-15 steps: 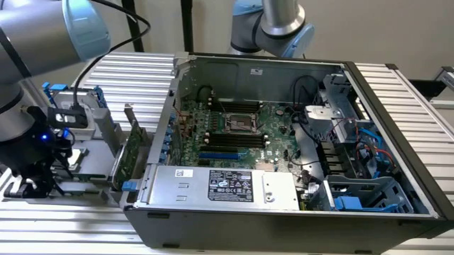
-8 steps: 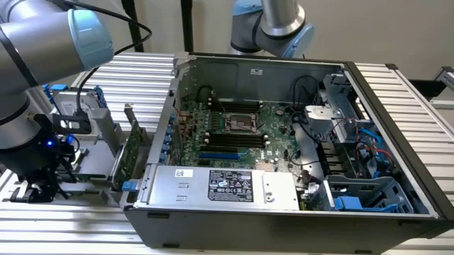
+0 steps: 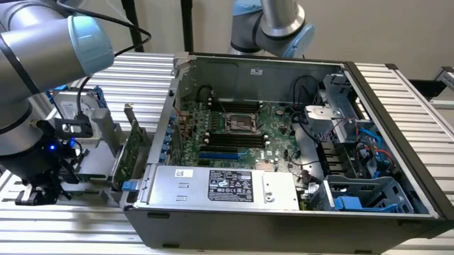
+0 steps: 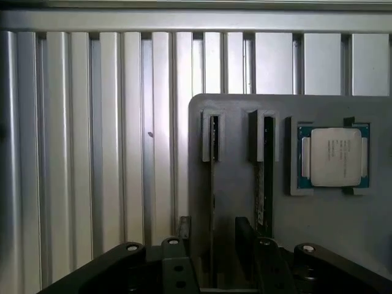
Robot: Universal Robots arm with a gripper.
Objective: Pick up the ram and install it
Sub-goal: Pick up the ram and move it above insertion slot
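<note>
From the exterior view's left: the gripper (image 3: 34, 192) hangs low over the bench's (image 3: 71, 234) edge, then a large green expansion card (image 3: 131, 154), then the open computer case (image 3: 397, 101). The wrist view shows the close detail. The ram (image 4: 212, 177) stands on edge in a grey holder (image 4: 236, 122), between the released, spread fingers (image 4: 245, 236). A second stick (image 4: 264, 177) and a processor chip (image 4: 334, 157) lie beside it.

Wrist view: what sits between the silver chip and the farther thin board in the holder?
In the wrist view, a second ram stick stands on edge between the processor chip and the farther stick.
</note>
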